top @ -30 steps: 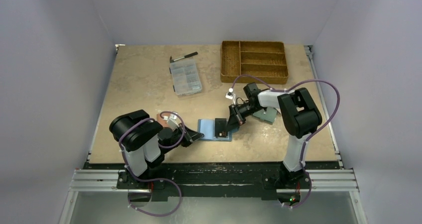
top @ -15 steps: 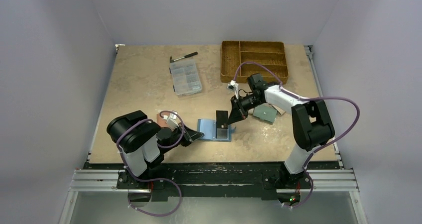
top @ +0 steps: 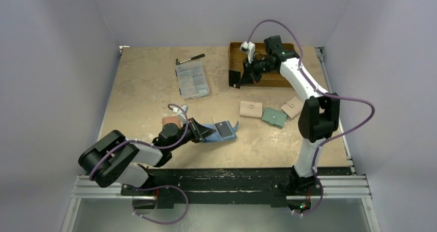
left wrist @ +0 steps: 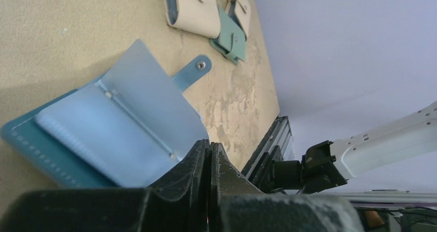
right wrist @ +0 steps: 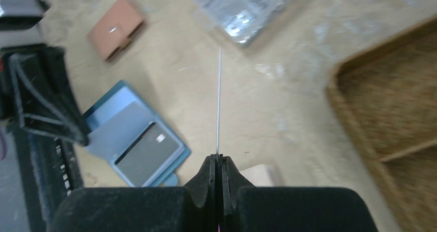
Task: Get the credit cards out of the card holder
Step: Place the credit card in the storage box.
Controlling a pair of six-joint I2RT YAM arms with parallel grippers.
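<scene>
The card holder (top: 228, 135), a dark blue bifold with a lighter blue inside, lies open on the table. A greyish credit card (top: 224, 129) sits in its right pocket and shows again in the right wrist view (right wrist: 147, 154). My left gripper (top: 199, 131) is shut on the holder's left flap (left wrist: 118, 123), its fingertips (left wrist: 203, 154) pressed together at the flap's edge. My right gripper (top: 241, 77) is raised at the back by the wicker tray, shut on a black credit card (top: 235, 79). That card appears edge-on as a thin line (right wrist: 219, 98) above the shut jaws (right wrist: 217, 160).
A wicker divided tray (top: 264, 63) stands at the back right. A clear organiser box (top: 192, 81) and a hammer (top: 189, 59) lie at the back left. A beige wallet (top: 251, 109), a teal one (top: 273, 116) and another beige one (top: 292, 107) lie right of the holder, a brown-pink one (top: 170, 121) to its left.
My right arm has swung up and back from the holder to the wicker tray, carrying the black card. My left arm has stretched forward and the holder has turned slightly.
</scene>
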